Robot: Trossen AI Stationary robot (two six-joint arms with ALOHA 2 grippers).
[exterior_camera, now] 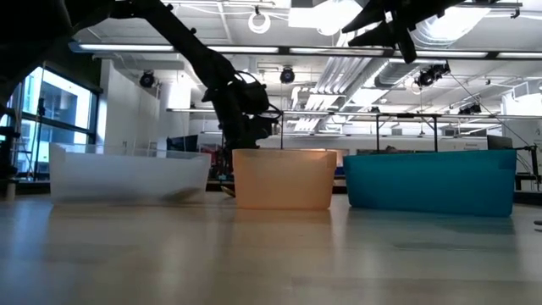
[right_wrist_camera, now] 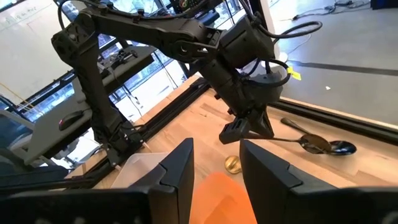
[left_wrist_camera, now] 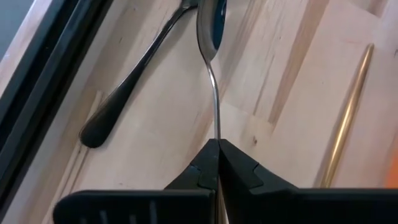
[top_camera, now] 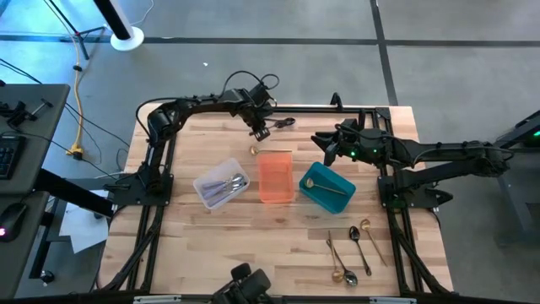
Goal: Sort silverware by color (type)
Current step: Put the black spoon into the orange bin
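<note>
My left tool (left_wrist_camera: pixel 217 163) sits at the far edge of the bench (top_camera: pixel 253 245), clamped narrow on the tip of a silver spoon's (left_wrist_camera: pixel 211 50) handle. The spoon's long axis runs straight out from the fingers, bowl farthest from me. Just beside it lies a black utensil (left_wrist_camera: pixel 127 81), its handle angling away toward the bench rail, and on the other side a gold handle (left_wrist_camera: pixel 348 118) lies nearly parallel to my spoon.

Left to right across the bench stand three bins. The clear bin (top_camera: pixel 221 184) already holds a small cluster of silver pieces, too bunched to count. The orange bin (top_camera: pixel 276 176) looks empty from above. The teal bin (top_camera: pixel 327 187) holds one gold piece.

The clear bin lies back toward the bench middle from my left tool, but I judge the next move is to let the spoon go close to where it is.

My right tool (right_wrist_camera: pixel 214 171) hovers beyond the teal bin with its fingers apart and nothing between them. Near the front right of the bench lie four more pieces (top_camera: pixel 353 249), gold and dark, closer to that arm.
</note>
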